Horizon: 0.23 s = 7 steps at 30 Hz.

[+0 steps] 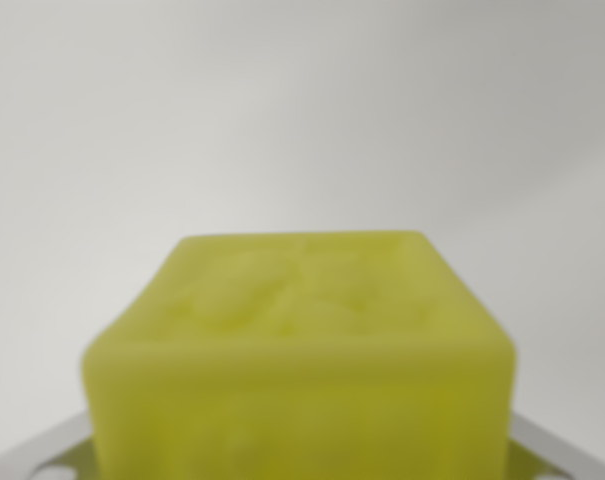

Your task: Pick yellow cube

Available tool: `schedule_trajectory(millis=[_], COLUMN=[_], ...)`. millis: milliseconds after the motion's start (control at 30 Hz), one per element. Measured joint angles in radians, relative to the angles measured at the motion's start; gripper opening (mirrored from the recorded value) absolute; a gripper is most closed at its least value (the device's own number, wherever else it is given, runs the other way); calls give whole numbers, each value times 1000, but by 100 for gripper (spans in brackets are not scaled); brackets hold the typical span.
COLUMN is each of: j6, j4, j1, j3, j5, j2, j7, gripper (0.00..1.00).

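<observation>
Honestly not much of the robot to see from here. Just two slivers of the gripper point(302, 455) poking in low, one at about 7 o'clock and one at about 5 o'clock. They're flat, pale silvery-grey metal bars with a dull sheen, angled edges, and what look like rounded holes or slots. Too blurry to spot screws or markings.

Hard to place this room – all that shows behind is a plain, pale grey-white backdrop point(302, 100), bare and evenly lit, like a lab test setup – nothing homely
</observation>
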Motion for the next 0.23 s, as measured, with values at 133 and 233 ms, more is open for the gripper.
schedule_trajectory(millis=[133,233], j6=[-7,-8], j4=[4,4], j1=[0,0], j3=[0,0], j5=[0,0], j2=[-4,-4], j7=[0,0], gripper=[0,0])
